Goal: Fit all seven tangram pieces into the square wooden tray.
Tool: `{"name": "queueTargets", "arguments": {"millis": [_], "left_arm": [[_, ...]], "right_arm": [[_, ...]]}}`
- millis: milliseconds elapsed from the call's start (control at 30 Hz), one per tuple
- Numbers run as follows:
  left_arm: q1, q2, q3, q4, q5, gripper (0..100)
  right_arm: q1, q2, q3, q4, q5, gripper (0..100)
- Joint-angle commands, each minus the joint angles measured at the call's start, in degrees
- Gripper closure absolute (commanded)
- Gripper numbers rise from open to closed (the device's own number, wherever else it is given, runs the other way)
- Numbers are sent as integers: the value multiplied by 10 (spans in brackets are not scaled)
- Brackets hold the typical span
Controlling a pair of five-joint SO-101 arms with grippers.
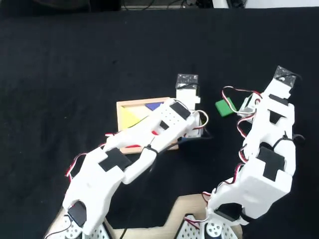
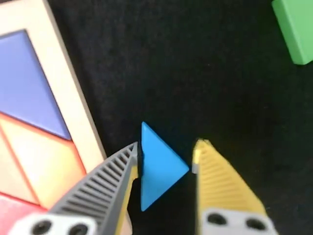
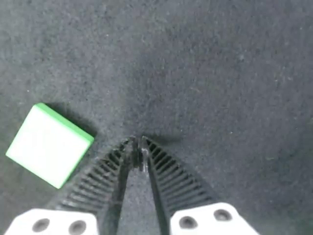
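The square wooden tray (image 1: pixel 143 102) lies mid-table with a yellow piece (image 1: pixel 130 118), a blue piece (image 1: pixel 153 106) and a red piece (image 1: pixel 132 146) in it. My left gripper (image 1: pixel 194 133) sits just off the tray's right edge (image 2: pixel 68 93). It is closing on a small blue triangle (image 2: pixel 159 169), which lies between its grey and yellow fingers (image 2: pixel 166 149) on the black cloth. A green square (image 1: pixel 224 107) lies farther right on the cloth. My right gripper (image 3: pixel 137 144) rests shut and empty beside the green square (image 3: pixel 49 144), not touching it.
Black cloth (image 1: pixel 75 64) covers the table, with open room left of and behind the tray. My right arm (image 1: pixel 269 144) stands along the right side. The green square (image 2: pixel 296 27) lies beyond the blue triangle, away from the tray.
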State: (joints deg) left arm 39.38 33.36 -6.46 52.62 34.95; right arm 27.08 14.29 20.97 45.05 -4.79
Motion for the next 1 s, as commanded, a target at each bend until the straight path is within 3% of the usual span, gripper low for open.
{"name": "queueTargets", "arguments": {"millis": [0, 500, 700, 967], "left_arm": [[-11, -4, -27, -3, -32, 837], [-10, -4, -24, -1, -37, 836], [-12, 3, -66, 84, -84, 758], [-18, 4, -67, 86, -126, 770]], "right_arm": [[4, -2, -29, 4, -6, 987], [4, 0, -29, 4, -6, 987], [4, 0, -29, 4, -6, 987], [4, 0, -29, 4, -6, 987]]}}
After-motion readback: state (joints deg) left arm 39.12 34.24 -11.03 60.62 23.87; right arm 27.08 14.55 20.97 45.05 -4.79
